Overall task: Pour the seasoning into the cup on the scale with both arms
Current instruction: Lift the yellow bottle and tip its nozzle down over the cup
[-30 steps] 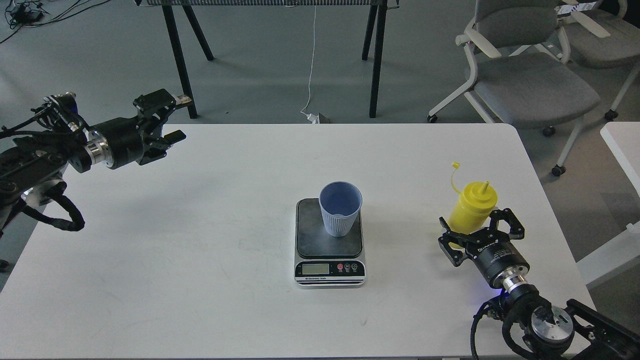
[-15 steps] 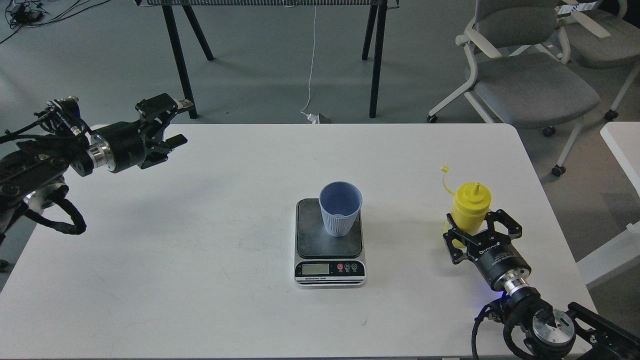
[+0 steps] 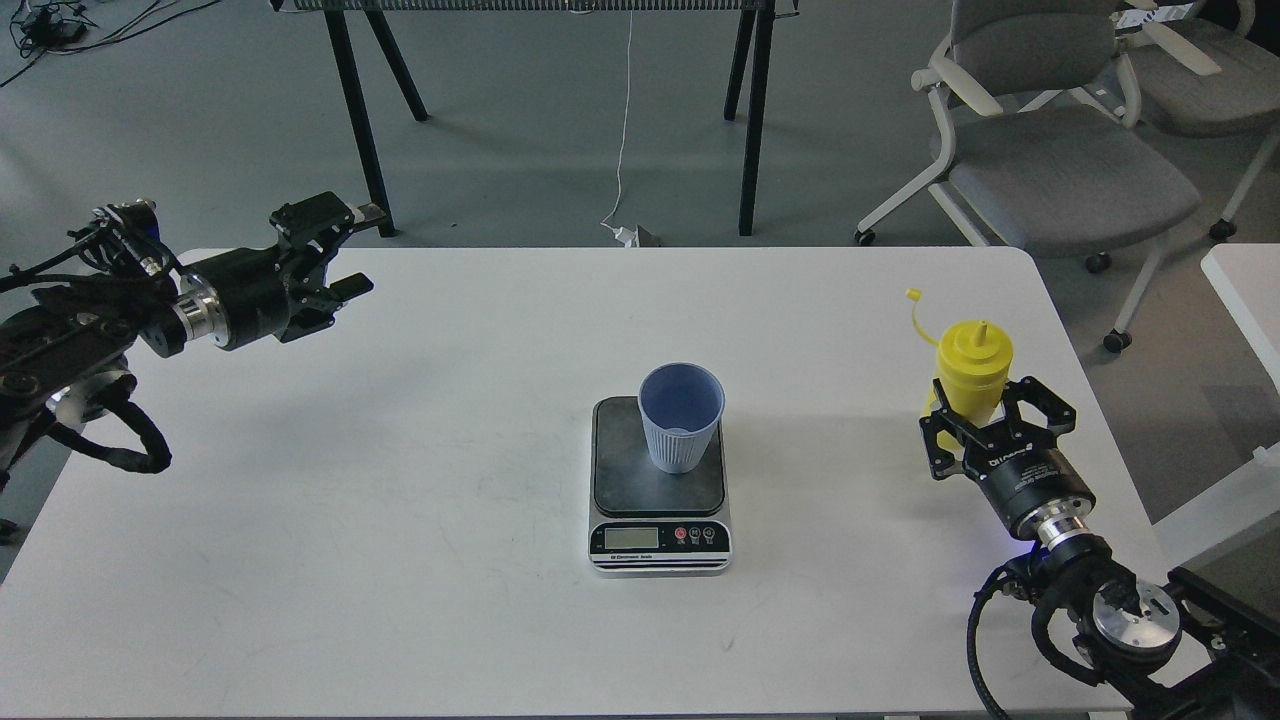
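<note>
The light blue ribbed cup (image 3: 681, 417) stands upright on the dark platform of the small scale (image 3: 620, 465) at the middle of the white table. The yellow squeeze bottle (image 3: 973, 366) is held upright just above the table near its right edge, its tethered cap hanging open at its upper left. My right gripper (image 3: 995, 415) is closed around the bottle's lower body, which it hides. My left gripper (image 3: 348, 250) is open and empty above the table's far left corner, far from the cup.
The white table (image 3: 420, 420) ends just right of the bottle. Grey office chairs (image 3: 1060, 160) stand beyond the far right corner. Another white table's edge (image 3: 1240, 290) shows at the right. Black table legs (image 3: 355, 110) stand on the floor behind.
My right gripper has moved right and away with the bottle in it. The bottle has been lifted off the table. My left arm has barely shifted.
</note>
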Robot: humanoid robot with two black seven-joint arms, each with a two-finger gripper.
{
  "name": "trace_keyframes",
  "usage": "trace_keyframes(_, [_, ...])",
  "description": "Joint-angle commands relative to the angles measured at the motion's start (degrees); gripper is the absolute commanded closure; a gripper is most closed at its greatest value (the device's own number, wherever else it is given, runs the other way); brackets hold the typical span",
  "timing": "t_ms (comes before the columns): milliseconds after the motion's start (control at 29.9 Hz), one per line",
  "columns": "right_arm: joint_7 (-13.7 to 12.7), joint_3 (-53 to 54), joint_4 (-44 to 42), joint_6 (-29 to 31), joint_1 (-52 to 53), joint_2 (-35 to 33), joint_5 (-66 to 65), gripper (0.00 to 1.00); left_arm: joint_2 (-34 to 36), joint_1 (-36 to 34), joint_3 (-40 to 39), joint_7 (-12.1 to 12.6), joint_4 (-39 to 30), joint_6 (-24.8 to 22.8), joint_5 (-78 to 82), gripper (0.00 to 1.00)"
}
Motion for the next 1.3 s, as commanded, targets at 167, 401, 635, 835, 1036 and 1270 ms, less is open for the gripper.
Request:
trace_keyframes(167, [-0.1,-2.5,-2.5,0.0,18.3,-2.4,-17.5,0.90,-0.2,0.0,-0.1,0.0,-0.1,0.0,0.0,0.01])
trace_keyframes(401, [0.0,-7.5,-5.3,0.0,27.0,-0.6,-29.8,0.90,-0.3,0.0,-0.4,0.0,-0.1,0.0,-0.1,0.01])
trace_keyframes(635, [0.0,-7.7,-9.8,0.0,31.9,4.1,-45.7,0.90,-0.3,0.1,-0.4,0.0,-0.1,0.0,-0.1,0.01])
trace_keyframes(835, [0.1,-11.1,-10.0,0.0,34.9,6.0,-53.9,0.91,-0.3,0.1,-0.5,0.0,-0.1,0.0,-0.1,0.01])
trace_keyframes(1036, [1.9,-15.8,-10.8,-0.1,38.6,6.9,-62.0,0.91,-0.3,0.1,-0.4,0.0,-0.1,0.0,-0.1,0.01])
trace_keyframes(1270, [2.4,-21.3,-14.5,-1.6,43.4,9.0,-65.9,0.91,-0.7,0.2,-0.4,0.0,-0.1,0.0,-0.1,0.01])
